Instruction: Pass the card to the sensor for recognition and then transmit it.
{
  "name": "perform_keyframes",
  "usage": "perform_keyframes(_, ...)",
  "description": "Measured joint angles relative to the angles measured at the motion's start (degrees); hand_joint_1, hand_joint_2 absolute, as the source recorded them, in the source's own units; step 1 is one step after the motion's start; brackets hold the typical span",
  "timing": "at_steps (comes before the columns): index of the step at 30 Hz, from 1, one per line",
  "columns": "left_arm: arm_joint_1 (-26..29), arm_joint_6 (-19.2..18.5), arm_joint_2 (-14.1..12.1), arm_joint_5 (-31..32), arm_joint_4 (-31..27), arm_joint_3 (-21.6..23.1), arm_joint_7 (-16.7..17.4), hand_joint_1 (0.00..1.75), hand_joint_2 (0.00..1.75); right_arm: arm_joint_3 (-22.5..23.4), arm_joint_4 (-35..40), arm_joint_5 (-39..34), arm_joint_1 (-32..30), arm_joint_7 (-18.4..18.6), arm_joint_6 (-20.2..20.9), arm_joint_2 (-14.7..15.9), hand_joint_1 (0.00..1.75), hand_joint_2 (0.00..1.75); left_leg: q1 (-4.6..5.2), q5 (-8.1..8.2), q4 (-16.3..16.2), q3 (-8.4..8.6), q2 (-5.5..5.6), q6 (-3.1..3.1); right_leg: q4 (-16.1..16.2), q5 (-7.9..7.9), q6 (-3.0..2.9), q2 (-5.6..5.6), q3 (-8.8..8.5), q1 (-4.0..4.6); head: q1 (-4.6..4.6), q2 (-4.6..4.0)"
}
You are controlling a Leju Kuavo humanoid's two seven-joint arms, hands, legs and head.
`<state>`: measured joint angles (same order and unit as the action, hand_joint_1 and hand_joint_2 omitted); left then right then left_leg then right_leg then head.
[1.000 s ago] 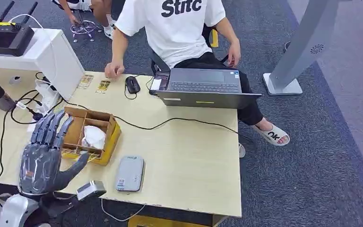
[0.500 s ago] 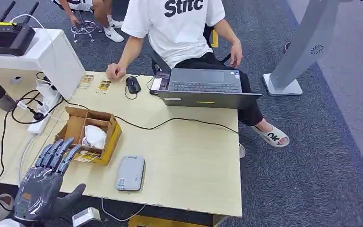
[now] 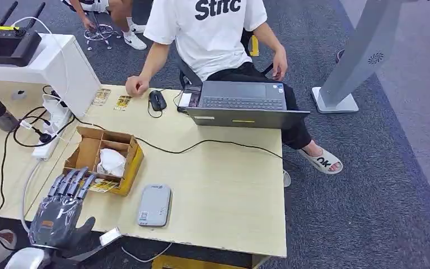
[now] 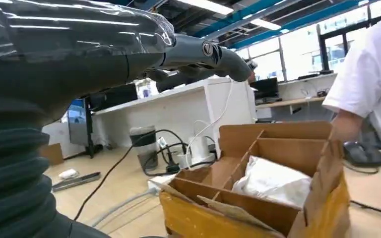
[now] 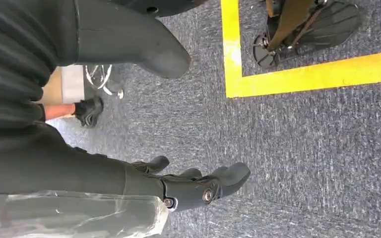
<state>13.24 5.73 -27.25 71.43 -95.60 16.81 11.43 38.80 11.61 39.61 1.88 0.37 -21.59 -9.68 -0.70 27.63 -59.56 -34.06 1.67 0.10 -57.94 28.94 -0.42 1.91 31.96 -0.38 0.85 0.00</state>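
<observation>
Cards [image 3: 103, 185], yellow with dark print, are seen lying flat at the near edge of the cardboard box [image 3: 124, 166], partly tucked under its front wall; finer detail is too small to be read. Two similar yellow cards [image 3: 122, 102] are laid near the person's hand [image 3: 136, 86] at the table's far edge. A grey flat sensor [image 3: 154, 205] with rounded corners is placed just beside the box, on the light wooden table [image 3: 224, 190]. The left hand [image 3: 61, 210] is held spread and empty, fingertips near the box's front. The right hand [image 5: 198, 188] is hung over grey carpet, fingers apart, nothing held.
</observation>
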Motion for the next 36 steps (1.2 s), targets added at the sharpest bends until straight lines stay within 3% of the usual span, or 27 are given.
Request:
perform_keyframes(7,-1.21,0.70,1.35,2.45,4.76,-1.26,0.39,0.00,1.75,0.00,0.00,1.37,0.00,0.02,0.48,0.00,0.00,1.75,0.01,0.00,0.00,0.00,0.00,0.00,0.00,0.00,0.00,0.00,0.00,0.00,0.00,0.00)
perform_keyframes(21,-4.30,8.85,3.93,6.29,19.21,-10.47,-5.57,0.00,1.75,-0.02,0.00,4.48,0.06,-0.39,1.71,0.00,0.00,1.75,-0.01,0.00,0.00,0.00,-0.01,-0.01,-0.01,0.00,-0.01,0.01,0.00,0.01,0.00,0.00)
perform_keyframes(36,-5.89,12.81,6.40,8.98,22.99,-12.66,-9.71,0.00,1.75,-0.46,0.00,6.58,0.06,-0.37,1.75,0.00,0.00,1.75,-0.01,0.00,0.00,0.01,-0.01,0.00,0.00,-0.01,0.00,0.01,0.00,0.00,0.00,0.00)
